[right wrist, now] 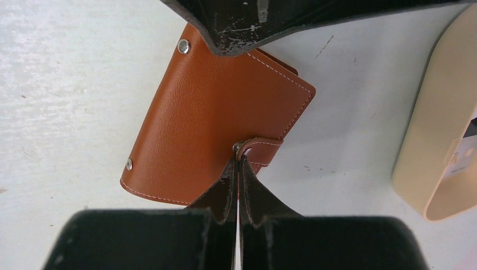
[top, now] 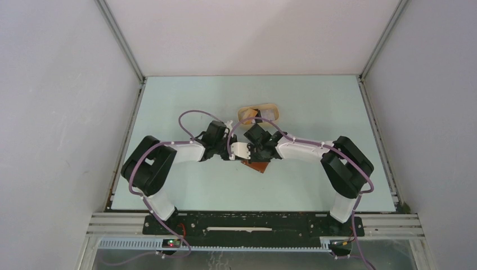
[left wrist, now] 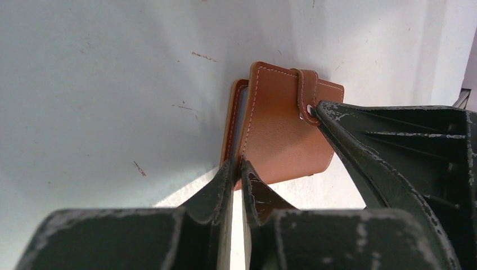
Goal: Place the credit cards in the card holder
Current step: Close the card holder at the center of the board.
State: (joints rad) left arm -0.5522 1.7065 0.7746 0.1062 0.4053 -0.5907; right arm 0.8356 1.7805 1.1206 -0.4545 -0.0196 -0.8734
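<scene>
- Brown leather bifold card holder (right wrist: pixel 214 112) lies folded on the pale table (top: pixel 315 107).
- Our left gripper (left wrist: pixel 239 171) pinches its edge; our right gripper (right wrist: pixel 237 164), fingers together, touches the strap (right wrist: pixel 263 149).
- Unsnapping, we judge, needs a steady peel.

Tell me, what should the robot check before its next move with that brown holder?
1. Grip of left fingers on holder edge: ok.
2. Right fingers shut at strap: ok.
3. Strap truly pinched: cannot tell.
4. Holder open: not ok, folded.
5. Tray apart from holder: ok.
</scene>
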